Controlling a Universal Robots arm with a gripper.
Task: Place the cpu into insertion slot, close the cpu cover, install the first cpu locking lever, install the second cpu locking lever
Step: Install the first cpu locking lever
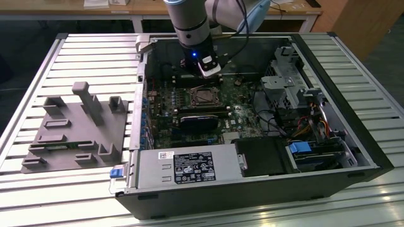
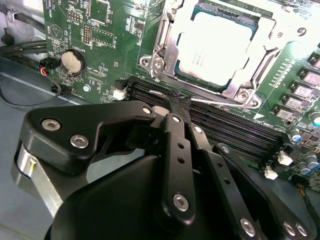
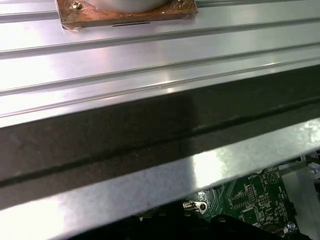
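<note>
PC case (image 1: 252, 196) lies open on slatted alu table (image 1: 82, 52), w/ a grey moulded fixture (image 1: 69, 132) beside it on the exterior view's left. Inside the case: green motherboard (image 1: 243, 118), silver power supply (image 1: 189, 168) along the near wall, cables and drive bays toward the exterior view's right. Arm reaches down into the case, gripper (image 1: 207, 72) hanging just over the board next to the insertion slot (image 1: 203, 96). In the second wrist view the gripper (image 2: 172, 100) has its black fingers (image 2: 175, 145) drawn together, tips meeting over the long black memory slots (image 2: 225, 125) right beside the socket; nothing visible between them, and whether they touch the thin metal rod (image 2: 220, 103) at the socket edge can't be told. The cpu (image 2: 212, 45) sits flat in the slot, dull silver-grey top facing up w/ faint print. The cpu cover (image 2: 170, 35), a silver frame, lies around it, its cut-out showing the chip. Coin cell (image 2: 72, 61) sits well apart on the board.
</note>
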